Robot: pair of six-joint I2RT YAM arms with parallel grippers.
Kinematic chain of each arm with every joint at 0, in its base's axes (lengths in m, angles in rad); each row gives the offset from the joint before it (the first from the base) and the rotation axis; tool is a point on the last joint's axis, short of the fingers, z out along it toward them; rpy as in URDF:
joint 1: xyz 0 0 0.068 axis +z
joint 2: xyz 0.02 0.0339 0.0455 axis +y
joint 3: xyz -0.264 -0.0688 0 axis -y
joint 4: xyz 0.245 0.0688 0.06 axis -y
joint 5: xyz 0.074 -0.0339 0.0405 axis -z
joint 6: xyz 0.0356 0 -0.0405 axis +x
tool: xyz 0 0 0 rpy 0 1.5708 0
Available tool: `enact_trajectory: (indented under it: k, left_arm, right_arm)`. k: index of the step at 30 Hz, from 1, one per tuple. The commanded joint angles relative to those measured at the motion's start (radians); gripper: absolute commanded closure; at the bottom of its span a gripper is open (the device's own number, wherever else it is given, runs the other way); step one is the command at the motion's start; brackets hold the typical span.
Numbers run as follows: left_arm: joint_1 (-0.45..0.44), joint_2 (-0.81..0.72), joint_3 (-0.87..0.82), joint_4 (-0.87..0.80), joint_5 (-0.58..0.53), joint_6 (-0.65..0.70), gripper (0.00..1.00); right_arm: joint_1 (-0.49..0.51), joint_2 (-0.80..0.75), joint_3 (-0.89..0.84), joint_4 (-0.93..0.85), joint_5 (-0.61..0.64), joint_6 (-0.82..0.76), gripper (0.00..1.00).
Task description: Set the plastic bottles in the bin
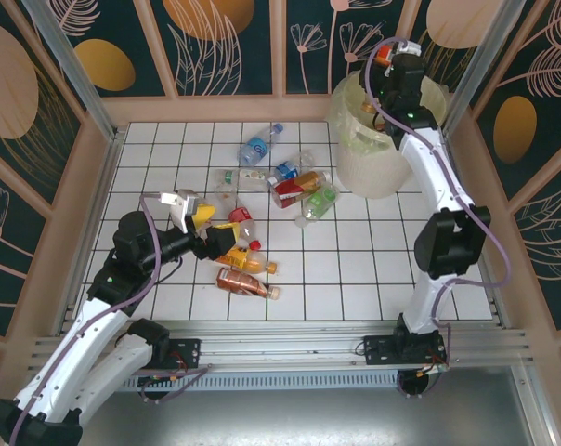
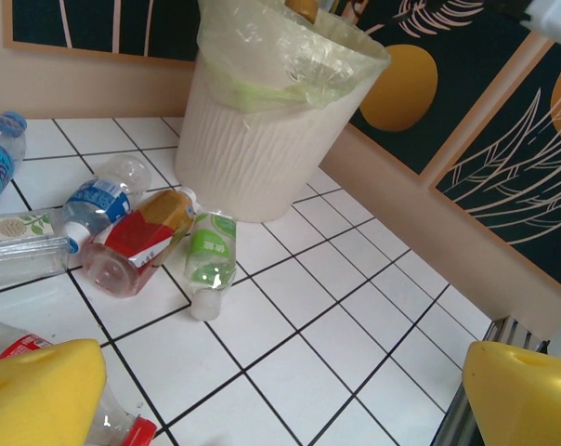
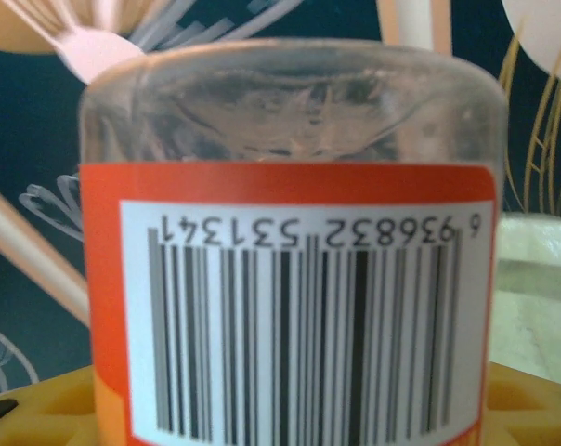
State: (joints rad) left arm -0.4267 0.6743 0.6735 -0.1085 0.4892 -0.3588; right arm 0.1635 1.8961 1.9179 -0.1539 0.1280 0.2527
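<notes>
Orange-labelled and clear, the plastic bottle (image 3: 290, 279) we are clamping in our right gripper (image 1: 392, 56) is hanging over the bin (image 1: 373, 172). We are at the drop, so the jaws need to part next. Our left gripper (image 1: 195, 216) is gaping empty above the other bottles (image 1: 297, 186) on the tiles.

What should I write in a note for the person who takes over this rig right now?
Left end effector: open, empty, high over the loose bottles.
Right end effector: shut on an orange-labelled bottle, held above the bin at the far right.
Done: that bottle is lifted, not yet dropped; what lies inside the bin cannot be judged.
Left to do: release it, then carry over the loose bottles, which lie mid-way on the tiled table.
</notes>
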Motion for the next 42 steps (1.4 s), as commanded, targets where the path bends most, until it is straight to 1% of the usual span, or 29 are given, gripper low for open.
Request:
enact_trajectory:
  k: [1, 7, 11, 17, 26, 37, 42]
  left_arm:
    - [-0.004, -0.009, 0.001, 0.029, 0.003, 0.011, 0.01]
    - [-0.004, -0.008, 0.003, 0.024, 0.003, 0.015, 0.01]
    - [-0.004, -0.005, 0.004, 0.016, 0.002, 0.016, 0.01]
    - [-0.004, -0.007, 0.003, 0.01, -0.001, 0.016, 0.01]
    - [-0.004, -0.008, 0.003, 0.007, -0.003, 0.014, 0.01]
    - [-0.004, -0.004, 0.002, 0.007, -0.004, 0.012, 0.01]
    - [-0.004, -0.001, 0.001, 0.007, -0.005, 0.011, 0.01]
  right_arm:
    - [-0.028, 0.065, 0.114, -0.117, 0.0, 0.067, 0.43]
    - [-0.044, 0.152, 0.202, -0.254, -0.087, 0.088, 0.43]
    - [-0.054, 0.211, 0.297, -0.379, -0.147, 0.103, 0.43]
    - [-0.075, 0.276, 0.374, -0.513, -0.234, 0.137, 0.42]
    - [-0.114, 0.34, 0.421, -0.603, -0.329, 0.158, 0.41]
    - [-0.124, 0.419, 0.461, -0.654, -0.427, 0.143, 0.39]
    - [-0.125, 0.431, 0.462, -0.662, -0.439, 0.135, 0.37]
